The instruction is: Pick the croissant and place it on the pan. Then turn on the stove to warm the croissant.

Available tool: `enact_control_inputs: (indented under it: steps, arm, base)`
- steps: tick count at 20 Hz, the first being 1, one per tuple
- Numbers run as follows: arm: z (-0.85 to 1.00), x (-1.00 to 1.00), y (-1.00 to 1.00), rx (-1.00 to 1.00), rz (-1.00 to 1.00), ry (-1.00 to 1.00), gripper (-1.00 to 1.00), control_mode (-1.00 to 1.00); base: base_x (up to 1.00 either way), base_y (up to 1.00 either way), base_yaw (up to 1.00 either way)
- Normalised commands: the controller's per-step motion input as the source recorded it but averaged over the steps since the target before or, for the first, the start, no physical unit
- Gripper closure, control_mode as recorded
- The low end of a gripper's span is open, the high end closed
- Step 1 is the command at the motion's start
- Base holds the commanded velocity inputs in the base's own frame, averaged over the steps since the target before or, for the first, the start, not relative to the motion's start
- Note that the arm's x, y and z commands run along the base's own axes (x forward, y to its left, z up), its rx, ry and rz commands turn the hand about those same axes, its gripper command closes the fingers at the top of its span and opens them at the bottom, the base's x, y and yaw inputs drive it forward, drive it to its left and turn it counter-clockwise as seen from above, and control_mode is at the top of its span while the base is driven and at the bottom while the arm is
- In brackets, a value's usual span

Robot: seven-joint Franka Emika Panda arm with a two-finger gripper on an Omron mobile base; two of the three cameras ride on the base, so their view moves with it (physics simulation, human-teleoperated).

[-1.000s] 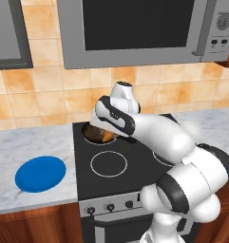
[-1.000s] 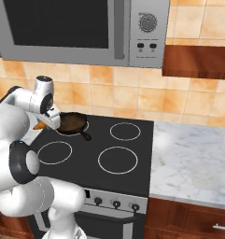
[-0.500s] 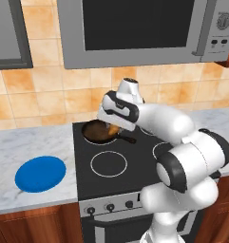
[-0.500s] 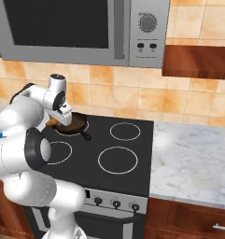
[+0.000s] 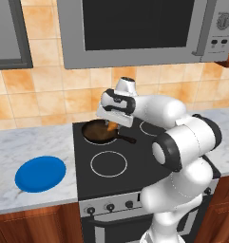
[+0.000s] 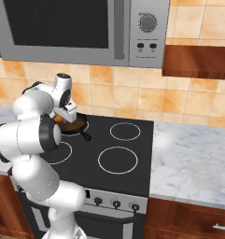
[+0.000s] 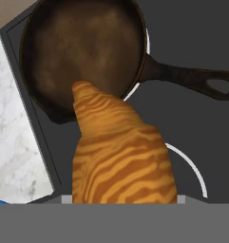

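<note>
The croissant (image 7: 120,156), a golden striped pastry, sticks out from my gripper (image 5: 111,124), which is shut on it and hidden behind it in the hand view. It hangs in the air over the near rim of the pan (image 7: 82,47). The dark round pan (image 5: 98,132) has nothing in it and sits on the rear left burner of the stove (image 5: 135,166), its short black handle (image 7: 192,78) pointing right. From the right base view the pan (image 6: 75,125) lies just beyond my wrist. The stove's small dark knobs (image 5: 109,206) line its silver front panel.
A round blue plate (image 5: 40,173) lies on the marble counter left of the stove. A grey microwave (image 5: 135,28) hangs above the cooktop. Marble counter (image 6: 193,163) runs to the right of the stove. A tiled wall stands behind.
The arm has swung and its elbow has shifted, carrying the croissant a little to the right over the pan. The grip on the croissant is unchanged.
</note>
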Motion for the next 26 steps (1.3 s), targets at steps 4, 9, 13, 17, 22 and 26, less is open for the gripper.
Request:
enact_control_inputs:
  steps: [4, 9, 13, 17, 22, 26]
  arm:
    - [-0.25, 0.43, 0.0, 0.0, 0.0, 0.0, 1.0, -1.0]
    - [-0.24, 0.44, 0.0, 0.0, 0.0, 0.0, 1.0, -1.0]
    - [-0.18, 0.4, 0.0, 0.0, 0.0, 0.0, 1.0, -1.0]
    - [-0.2, 0.36, 0.07, 0.0, 0.0, 0.0, 1.0, -1.0]
    - [-0.18, 0.29, 0.21, 0.0, 0.0, 0.0, 1.0, -1.0]
    - [-0.15, 0.26, 0.23, 0.0, 0.0, 0.0, 1.0, -1.0]
  base:
    - [0.0, 0.0, 0.0]
    - [0.0, 0.0, 0.0]
    - [0.0, 0.0, 0.0]
    - [0.0, 0.0, 0.0]
    - [0.0, 0.0, 0.0]
    - [0.0, 0.0, 0.0]
